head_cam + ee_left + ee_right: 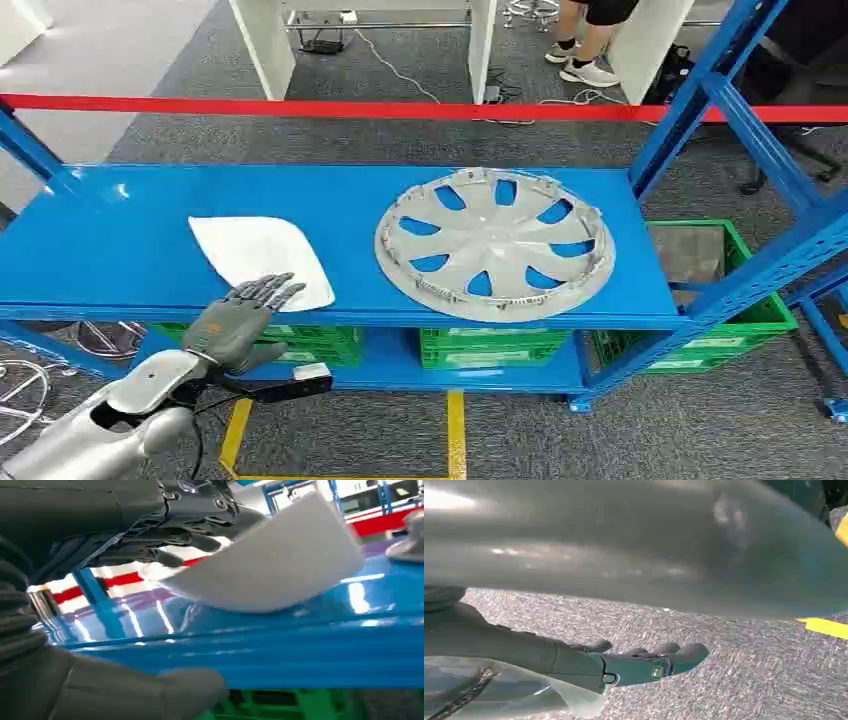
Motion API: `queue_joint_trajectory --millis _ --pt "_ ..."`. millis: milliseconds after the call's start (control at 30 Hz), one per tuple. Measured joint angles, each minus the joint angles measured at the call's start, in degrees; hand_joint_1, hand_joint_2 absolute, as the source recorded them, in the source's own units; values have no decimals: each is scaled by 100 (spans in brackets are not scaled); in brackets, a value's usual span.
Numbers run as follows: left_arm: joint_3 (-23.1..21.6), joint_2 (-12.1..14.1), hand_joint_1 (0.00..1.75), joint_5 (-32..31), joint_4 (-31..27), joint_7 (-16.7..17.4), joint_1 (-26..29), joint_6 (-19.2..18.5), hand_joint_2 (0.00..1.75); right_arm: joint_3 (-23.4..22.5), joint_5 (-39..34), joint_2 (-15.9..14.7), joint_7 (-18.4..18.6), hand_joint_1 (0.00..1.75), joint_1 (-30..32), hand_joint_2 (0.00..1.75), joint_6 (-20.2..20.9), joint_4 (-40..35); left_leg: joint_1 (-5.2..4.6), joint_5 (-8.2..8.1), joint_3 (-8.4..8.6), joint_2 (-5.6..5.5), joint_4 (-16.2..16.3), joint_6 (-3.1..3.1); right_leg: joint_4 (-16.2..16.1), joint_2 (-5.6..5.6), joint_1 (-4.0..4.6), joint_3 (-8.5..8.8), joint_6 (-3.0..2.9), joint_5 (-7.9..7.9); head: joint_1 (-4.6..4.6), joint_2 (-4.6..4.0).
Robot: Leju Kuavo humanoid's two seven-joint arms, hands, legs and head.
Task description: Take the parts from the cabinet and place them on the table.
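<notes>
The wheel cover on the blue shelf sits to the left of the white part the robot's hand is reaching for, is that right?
Not quite. The head view shows the wheel cover lying to the right of the white part, not the left. The rest holds: both lie on the blue shelf, and the left hand is at the white part's near edge.

A thin white curved-edged plastic panel (262, 258) lies flat near the front edge of the glossy blue metal shelf (120, 250). Well to its right on the same shelf, a round silver-grey plastic wheel cover (495, 243) with curved spokes lies flat.
</notes>
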Motion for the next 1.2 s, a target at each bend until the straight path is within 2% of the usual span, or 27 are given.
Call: queue_joint_trajectory --millis 33,100,133,200,233,267,433,567,633,767,967,1200 --pt "-11 0 162 -62 71 0 -18 27 175 0 18 0 4 0 0 0 0 0 0 0 0 0 0 0 0 0 0 0 0 0 0 0" --pt "-42 13 164 -285 204 35 -56 86 175 0 64 0 9 0 -2 0 35 2 0 0 0 0 0 0 0 1 0 2 0 0 0 0" --pt "-48 22 171 -333 267 57 -71 114 175 0 66 0 9 0 -2 0 52 4 0 0 0 0 0 0 1 1 1 2 0 0 0 0" --pt "-37 57 164 -357 357 81 -87 147 175 0 68 0 2 0 -2 0 79 9 0 0 0 0 0 0 1 1 1 2 0 0 0 0" --pt "-31 77 84 -376 390 94 -97 173 175 0 66 0 -2 0 -1 0 85 11 0 0 0 0 0 0 1 1 1 1 0 0 0 0" --pt "-24 101 75 -392 418 103 -103 213 175 0 63 0 -2 0 -1 0 87 13 0 0 0 0 0 0 1 0 0 1 0 0 0 0" --pt "-11 118 72 -448 461 114 -110 273 175 0 63 -2 -2 0 -2 0 92 13 0 0 0 0 0 0 1 0 1 2 0 0 -2 0" --pt "122 151 80 -560 763 214 -126 501 175 0 42 -2 7 0 -3 0 85 28 0 0 0 0 0 0 0 0 0 1 0 0 0 0" --pt "142 151 152 -562 811 216 -127 525 175 0 42 -2 7 0 -2 0 83 28 0 0 0 0 0 0 0 1 0 2 0 0 0 0" --pt "223 144 175 -560 857 223 -138 632 175 0 42 -2 37 0 -2 0 76 28 0 0 0 0 0 0 0 0 0 2 0 0 0 0" --pt "328 129 175 -507 872 205 -187 857 175 0 61 -2 2 0 -4 0 85 31 0 0 2 1 0 0 0 2 0 3 0 0 0 0" --pt "408 118 175 -475 872 197 -197 907 175 0 63 -9 -11 0 -8 0 85 37 0 1 2 0 0 0 1 0 1 3 0 0 0 0"
